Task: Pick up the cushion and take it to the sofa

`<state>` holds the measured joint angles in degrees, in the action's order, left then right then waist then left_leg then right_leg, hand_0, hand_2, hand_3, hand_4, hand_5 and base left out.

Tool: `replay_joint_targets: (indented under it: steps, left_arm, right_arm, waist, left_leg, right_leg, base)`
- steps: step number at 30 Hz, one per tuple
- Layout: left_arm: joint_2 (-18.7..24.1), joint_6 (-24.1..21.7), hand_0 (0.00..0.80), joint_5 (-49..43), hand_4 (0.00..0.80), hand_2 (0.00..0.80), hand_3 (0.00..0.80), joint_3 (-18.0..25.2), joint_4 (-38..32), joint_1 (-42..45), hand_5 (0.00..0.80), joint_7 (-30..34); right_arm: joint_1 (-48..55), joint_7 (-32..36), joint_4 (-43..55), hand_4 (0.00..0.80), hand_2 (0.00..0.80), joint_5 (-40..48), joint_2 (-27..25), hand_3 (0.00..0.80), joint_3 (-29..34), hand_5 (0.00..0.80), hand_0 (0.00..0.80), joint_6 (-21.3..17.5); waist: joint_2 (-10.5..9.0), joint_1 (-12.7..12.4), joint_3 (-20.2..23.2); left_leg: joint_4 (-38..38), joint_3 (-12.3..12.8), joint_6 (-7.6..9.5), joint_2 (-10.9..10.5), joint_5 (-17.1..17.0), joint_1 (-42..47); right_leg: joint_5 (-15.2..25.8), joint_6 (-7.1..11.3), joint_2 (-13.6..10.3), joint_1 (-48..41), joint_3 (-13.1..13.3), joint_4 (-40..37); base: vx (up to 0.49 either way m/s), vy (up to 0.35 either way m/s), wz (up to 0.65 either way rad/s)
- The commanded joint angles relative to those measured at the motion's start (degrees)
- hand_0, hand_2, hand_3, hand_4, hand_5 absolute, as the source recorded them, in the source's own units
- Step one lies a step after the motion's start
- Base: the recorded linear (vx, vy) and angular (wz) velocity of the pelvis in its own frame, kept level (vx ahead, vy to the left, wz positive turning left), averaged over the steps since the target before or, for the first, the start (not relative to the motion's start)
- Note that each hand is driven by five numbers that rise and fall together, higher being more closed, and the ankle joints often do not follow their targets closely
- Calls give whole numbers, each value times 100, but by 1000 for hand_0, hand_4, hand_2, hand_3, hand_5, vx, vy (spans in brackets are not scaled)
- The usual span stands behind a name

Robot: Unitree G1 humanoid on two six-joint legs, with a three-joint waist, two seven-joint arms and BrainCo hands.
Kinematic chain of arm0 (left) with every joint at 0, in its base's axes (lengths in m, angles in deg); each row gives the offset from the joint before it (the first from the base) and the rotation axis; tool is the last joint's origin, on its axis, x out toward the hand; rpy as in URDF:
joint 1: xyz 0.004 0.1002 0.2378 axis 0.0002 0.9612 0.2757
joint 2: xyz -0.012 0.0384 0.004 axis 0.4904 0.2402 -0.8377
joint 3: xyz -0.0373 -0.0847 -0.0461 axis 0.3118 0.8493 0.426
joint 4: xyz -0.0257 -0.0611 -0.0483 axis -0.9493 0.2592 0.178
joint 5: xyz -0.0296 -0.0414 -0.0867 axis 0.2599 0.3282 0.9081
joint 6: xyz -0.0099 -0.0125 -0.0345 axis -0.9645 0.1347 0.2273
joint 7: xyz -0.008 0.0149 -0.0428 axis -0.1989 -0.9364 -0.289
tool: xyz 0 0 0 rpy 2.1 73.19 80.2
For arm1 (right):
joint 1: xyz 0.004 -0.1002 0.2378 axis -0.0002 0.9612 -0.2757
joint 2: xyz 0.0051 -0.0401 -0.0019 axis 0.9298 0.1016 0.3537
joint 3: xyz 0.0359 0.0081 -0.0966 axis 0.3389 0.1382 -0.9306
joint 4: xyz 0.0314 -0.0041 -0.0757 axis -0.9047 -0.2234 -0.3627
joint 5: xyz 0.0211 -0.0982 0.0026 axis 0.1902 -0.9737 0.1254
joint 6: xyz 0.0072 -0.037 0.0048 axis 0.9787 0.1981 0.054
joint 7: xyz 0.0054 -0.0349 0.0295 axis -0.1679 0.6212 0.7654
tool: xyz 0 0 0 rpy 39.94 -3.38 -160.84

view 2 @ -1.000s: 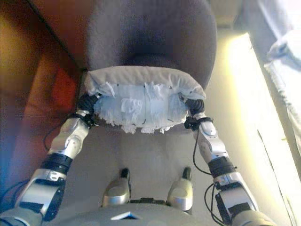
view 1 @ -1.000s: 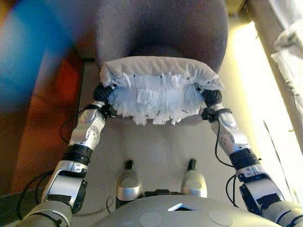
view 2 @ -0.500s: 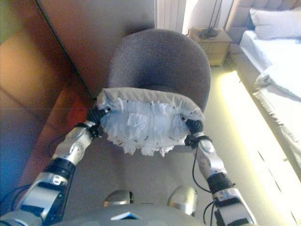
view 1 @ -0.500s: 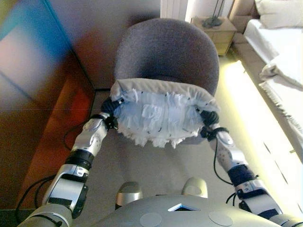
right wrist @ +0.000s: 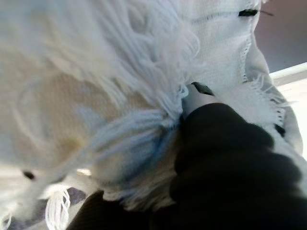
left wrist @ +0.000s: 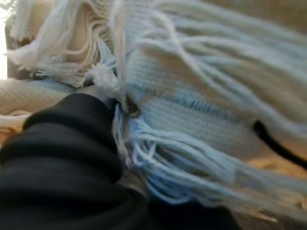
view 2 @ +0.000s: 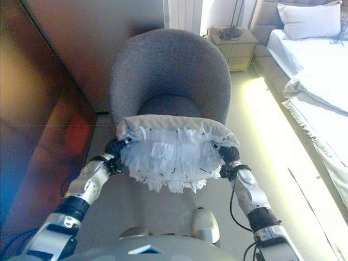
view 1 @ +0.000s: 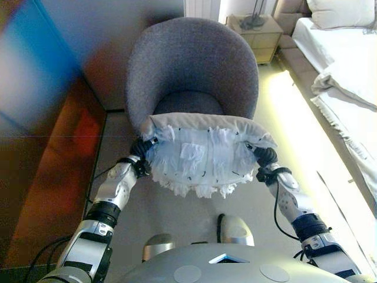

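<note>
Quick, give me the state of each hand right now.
Left hand: against the cushion, fingers hidden; cannot tell.
Right hand: same, fingers mostly hidden; cannot tell.

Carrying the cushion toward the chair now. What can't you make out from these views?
- Left robot hand: fingers buried in the cushion fringe in its wrist view; grip unreadable.
- Right robot hand: only its dark cover and a pale fingertip show; the cushion hides the rest of the fingers.
- Chair seat: front part hidden behind the cushion in both eye views.
- Bed: cut off by the edge.
</note>
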<state>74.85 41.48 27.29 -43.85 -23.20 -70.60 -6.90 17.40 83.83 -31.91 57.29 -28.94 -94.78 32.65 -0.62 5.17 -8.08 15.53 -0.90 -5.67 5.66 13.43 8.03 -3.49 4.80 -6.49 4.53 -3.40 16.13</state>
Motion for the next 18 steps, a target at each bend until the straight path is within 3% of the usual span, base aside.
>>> replay_joint_targets:
  steps: [1, 4, 6, 9, 10, 14, 18]
  left_arm:
    - [-116, -584, 800, 268, 800, 800, 800, 41, -720, -181, 800, 138]
    - [-192, -598, 800, 186, 800, 800, 800, 39, -763, -145, 800, 151]
    - [-153, -608, 800, 107, 800, 800, 800, 69, -769, -128, 800, 198]
    - [-99, -568, 800, 247, 800, 800, 800, 106, -717, -224, 800, 237]
    - [-103, -585, 800, 296, 800, 800, 800, 104, -681, -262, 800, 239]
    - [-167, -850, 800, 202, 800, 800, 800, 40, -372, -324, 800, 253]
    - [-40, -915, 800, 161, 800, 800, 800, 166, -358, -185, 800, 401]
  right_arm:
    - [-465, 408, 631, 800, 800, 208, 60, 800, -5, 800, 800, -312]
    - [-483, 400, 600, 800, 800, 210, 84, 800, -46, 800, 800, -396]
    - [-568, 368, 595, 800, 800, 223, 120, 800, -41, 800, 800, -349]
    - [-689, 305, 590, 800, 800, 155, 122, 800, -45, 800, 800, -236]
    - [-698, 285, 596, 800, 800, 121, 115, 800, -65, 800, 800, -236]
    - [-780, 137, 510, 800, 800, 198, 115, 800, -341, 800, 800, -253]
    - [-687, 218, 460, 800, 800, 178, 154, 800, -347, 800, 800, -205]
  waist:
    - [-258, -59, 510]
    - [-311, -172, 433]
    - [-268, -265, 387]
    - [-99, -337, 345]
    - [-58, -367, 327]
    - [71, -688, 266]
    - [134, -820, 310]
  left_leg:
    - [2310, 216, 271, -322, -1326, -261]
    - [2425, 358, 359, -233, -1248, -789]
    - [1619, 520, 316, -103, -1338, -820]
    - [141, 547, 122, 122, -1709, -713]
    - [-194, 497, 50, 172, -1850, -769]
    - [-1555, -227, -182, 246, -2379, -1237]
    - [-1831, -320, -174, 145, -2330, -1324]
  right_leg:
    - [810, -29, -111, 61, 46, -855]
    - [667, -134, -73, -221, -82, -879]
    - [513, -98, -40, -396, -228, -867]
    - [277, -34, 37, -686, -205, -892]
    - [216, -17, 56, -796, -158, -923]
    - [-79, 68, 85, -1477, 204, -1132]
    - [-297, 130, 33, -1854, 336, -1189]
  base:
    - [213, -175, 11]
    - [178, -107, -9]
    - [198, 21, -1]
    - [210, 132, 13]
    - [313, 170, 14]
    - [327, 124, 27]
    - [312, 142, -46]
